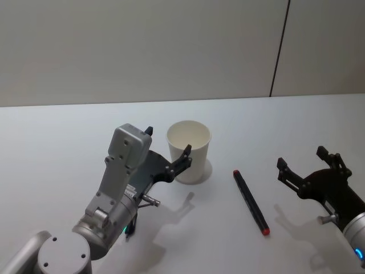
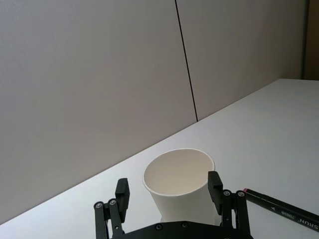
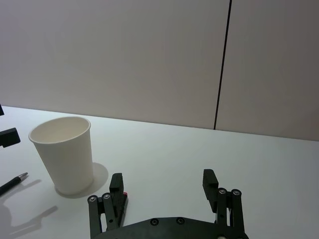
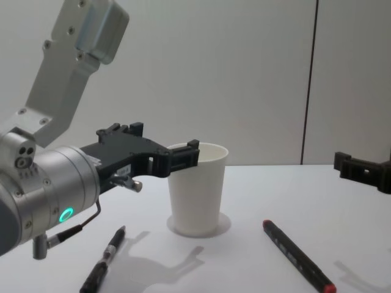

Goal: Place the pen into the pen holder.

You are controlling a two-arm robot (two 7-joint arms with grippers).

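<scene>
The pen holder [image 1: 189,151] is a white paper cup standing upright mid-table, also seen in the chest view [image 4: 197,189]. My left gripper [image 1: 167,144] hovers open at rim height just left of the cup, whose mouth [image 2: 179,174] lies right ahead of the fingers [image 2: 214,183]. A black pen with red ends [image 1: 251,202] lies flat to the right of the cup [image 4: 297,256]. My right gripper [image 1: 302,158] stands open to the right of that pen, nothing in it. A second, slimmer black pen [image 4: 104,259] lies under my left arm.
The white table [image 1: 68,131] runs back to a plain wall with a dark vertical seam [image 1: 279,48]. In the right wrist view, the cup [image 3: 65,154] stands far off, with the slim pen's silver tip [image 3: 20,177] beside it.
</scene>
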